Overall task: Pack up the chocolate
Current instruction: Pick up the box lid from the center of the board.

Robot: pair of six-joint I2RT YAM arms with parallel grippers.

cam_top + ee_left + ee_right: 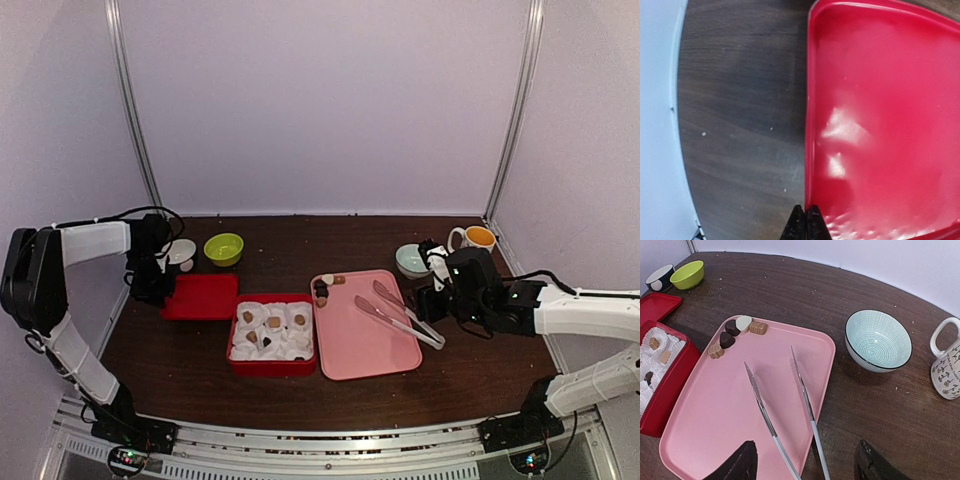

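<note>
Several small chocolate pieces, brown, dark and one cream, lie at the far left corner of the pink tray, also seen from above. More pieces sit in white paper cups in the red box. Metal tongs rest on the tray's right side. My right gripper is open, one finger on each side of the tongs' handles and apart from them. My left gripper is shut on the left rim of the flat red lid.
A green bowl and a small white bowl stand behind the lid. A teal striped bowl and a patterned mug stand right of the tray. The table's left edge is close to my left gripper.
</note>
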